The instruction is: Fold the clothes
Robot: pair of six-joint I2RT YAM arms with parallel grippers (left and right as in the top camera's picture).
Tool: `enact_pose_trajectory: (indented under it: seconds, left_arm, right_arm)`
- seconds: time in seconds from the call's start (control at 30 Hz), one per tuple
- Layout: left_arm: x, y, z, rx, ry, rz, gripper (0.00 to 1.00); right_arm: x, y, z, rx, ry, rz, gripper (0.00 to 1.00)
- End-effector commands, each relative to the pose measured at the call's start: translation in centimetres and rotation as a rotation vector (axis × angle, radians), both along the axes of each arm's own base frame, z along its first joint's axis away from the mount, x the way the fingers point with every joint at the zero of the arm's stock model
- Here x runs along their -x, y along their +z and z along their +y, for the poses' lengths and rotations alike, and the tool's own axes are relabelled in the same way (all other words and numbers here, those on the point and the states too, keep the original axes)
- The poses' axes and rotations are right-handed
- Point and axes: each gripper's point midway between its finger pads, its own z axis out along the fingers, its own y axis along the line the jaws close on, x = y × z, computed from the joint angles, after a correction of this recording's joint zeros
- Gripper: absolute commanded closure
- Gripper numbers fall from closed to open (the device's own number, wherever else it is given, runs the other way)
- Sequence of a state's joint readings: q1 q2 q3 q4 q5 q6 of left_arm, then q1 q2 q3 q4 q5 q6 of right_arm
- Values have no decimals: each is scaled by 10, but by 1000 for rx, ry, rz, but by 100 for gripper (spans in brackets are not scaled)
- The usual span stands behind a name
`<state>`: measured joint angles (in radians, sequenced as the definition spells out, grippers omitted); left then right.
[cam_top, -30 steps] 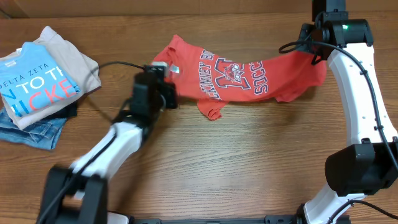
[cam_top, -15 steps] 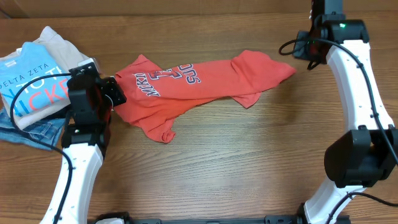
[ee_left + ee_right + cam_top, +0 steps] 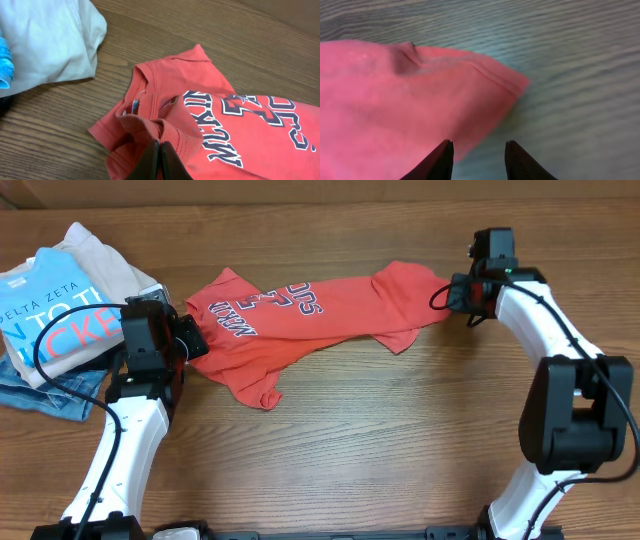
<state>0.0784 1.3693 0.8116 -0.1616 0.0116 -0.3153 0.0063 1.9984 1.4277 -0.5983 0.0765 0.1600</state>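
Coral-red T-shirt (image 3: 300, 330): soft, light, limp; likely best taken at corners. Left gripper (image 3: 160, 147) clamped on its collar fold; right gripper (image 3: 479, 146) spread, empty, over its edge.

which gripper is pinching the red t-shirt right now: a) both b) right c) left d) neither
c: the left gripper is shut on a bunched fold of the coral-red T-shirt near its collar, while the right gripper stands open over the shirt's other end.
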Motion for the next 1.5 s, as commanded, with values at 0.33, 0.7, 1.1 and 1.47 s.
enact_pose_trajectory:
  seconds: [0.33, 0.7, 1.1, 1.47]
  left_arm:
    - [-1, 0, -1, 1, -9, 0, 96]
    - [14, 95, -3, -50, -39, -224, 96]
    - [-10, 88, 19, -117, 58, -209, 96]
    - [-40, 95, 20, -118, 57, -314, 96]
  right_arm:
    - [7, -60, 17, -93, 42, 104, 96]
    - [18, 214, -9, 37, -24, -242, 96]
    - [46, 216, -21, 42, -54, -124, 96]
    - [40, 201, -24, 54, -60, -92, 96]
